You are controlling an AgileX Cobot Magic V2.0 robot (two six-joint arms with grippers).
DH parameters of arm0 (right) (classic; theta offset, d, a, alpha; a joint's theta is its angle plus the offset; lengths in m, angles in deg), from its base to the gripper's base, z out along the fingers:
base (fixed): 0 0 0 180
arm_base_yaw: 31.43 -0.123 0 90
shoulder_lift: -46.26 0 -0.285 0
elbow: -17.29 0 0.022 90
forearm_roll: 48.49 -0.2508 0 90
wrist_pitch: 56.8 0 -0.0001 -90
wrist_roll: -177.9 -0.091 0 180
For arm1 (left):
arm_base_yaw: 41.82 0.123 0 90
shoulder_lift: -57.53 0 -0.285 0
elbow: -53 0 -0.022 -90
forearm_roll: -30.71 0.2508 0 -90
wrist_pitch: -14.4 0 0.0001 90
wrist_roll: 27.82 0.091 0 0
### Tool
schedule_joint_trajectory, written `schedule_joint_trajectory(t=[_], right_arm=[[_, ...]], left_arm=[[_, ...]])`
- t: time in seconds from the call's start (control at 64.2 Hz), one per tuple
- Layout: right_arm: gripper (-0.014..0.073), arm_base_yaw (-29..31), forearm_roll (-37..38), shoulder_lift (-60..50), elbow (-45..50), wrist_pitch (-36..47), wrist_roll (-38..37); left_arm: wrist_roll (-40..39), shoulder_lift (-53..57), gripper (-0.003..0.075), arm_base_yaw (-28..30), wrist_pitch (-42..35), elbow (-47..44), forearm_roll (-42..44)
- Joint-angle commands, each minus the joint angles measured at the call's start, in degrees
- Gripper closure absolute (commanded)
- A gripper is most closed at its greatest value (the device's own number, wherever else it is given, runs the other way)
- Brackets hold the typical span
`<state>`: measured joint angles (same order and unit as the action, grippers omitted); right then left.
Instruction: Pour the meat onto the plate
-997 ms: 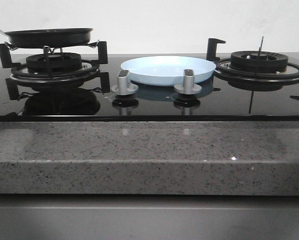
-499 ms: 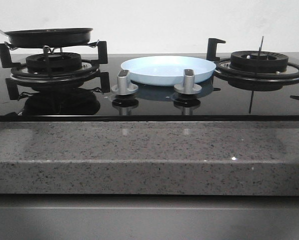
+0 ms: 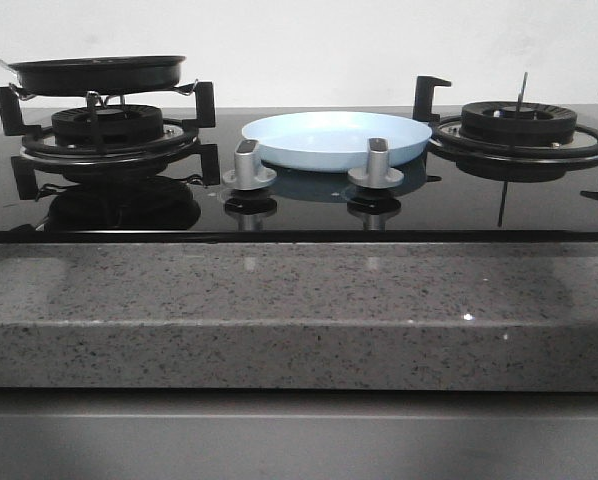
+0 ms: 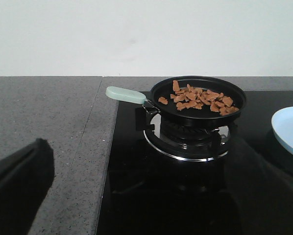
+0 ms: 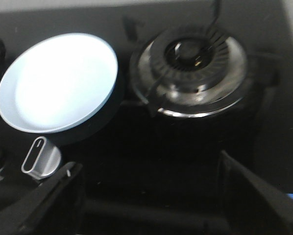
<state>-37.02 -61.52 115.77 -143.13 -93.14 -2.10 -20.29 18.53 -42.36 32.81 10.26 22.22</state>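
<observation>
Counter edge (image 3: 299,300): speckled grey stone runs across the front, nearest to me.
Knobs (image 3: 249,165): two silver ones stand on the black glass hob (image 3: 299,210), just in front of the plate.
Plate (image 3: 336,139): pale blue, bare inside, sitting on the glass between the two burners.
Pan (image 3: 97,74): black, resting on the left burner's (image 3: 109,128) supports, its pale green handle (image 4: 126,94) pointing out over the stone.
Meat (image 4: 200,98): a scatter of orange-brown pieces lying inside the pan, well apart from the plate.
Right burner (image 3: 519,122): bare, nothing on it.
Left gripper (image 4: 136,196): fingers spread apart, holding nothing, back from the pan.
Right gripper (image 5: 146,205): fingers apart as well, above the hob near the plate.
</observation>
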Motion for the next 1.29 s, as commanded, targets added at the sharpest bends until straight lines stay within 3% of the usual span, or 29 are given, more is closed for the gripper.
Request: schedule_joint_trajectory(t=[0.0, 0.249, 0.764, 0.904, 1.122, 1.278], right_arm=[[0.0025, -1.46, -2.24, 5.32, -6.42, -1.56, 0.42], [0.0025, -5.64, -4.46, 22.02, -21.5, -9.12, 0.42], [0.0025, -5.82, -4.69, 46.42, -50.77, -23.08, 2.99], [0.003, -5.82, -4.69, 50.57, -55.76, -24.63, 2.99], [0.0141, -5.82, -4.12, 55.82, -60.79, -26.36, 3.09], [0.0148, -5.82, -4.02, 57.95, -62.68, -27.19, 3.18]], left_arm=[[-0.29, -0.5, 0.0029, 0.0, -4.9, 2.03, -0.44], [-0.29, -0.5, 0.0029, 0.0, -4.9, 2.03, -0.44], [-0.29, -0.5, 0.0029, 0.0, -4.9, 2.03, -0.44], [-0.29, -0.5, 0.0029, 0.0, -4.9, 2.03, -0.44], [-0.29, -0.5, 0.0029, 0.0, -4.9, 2.03, -0.44], [-0.29, -0.5, 0.0029, 0.0, -4.8, 2.03, -0.44]])
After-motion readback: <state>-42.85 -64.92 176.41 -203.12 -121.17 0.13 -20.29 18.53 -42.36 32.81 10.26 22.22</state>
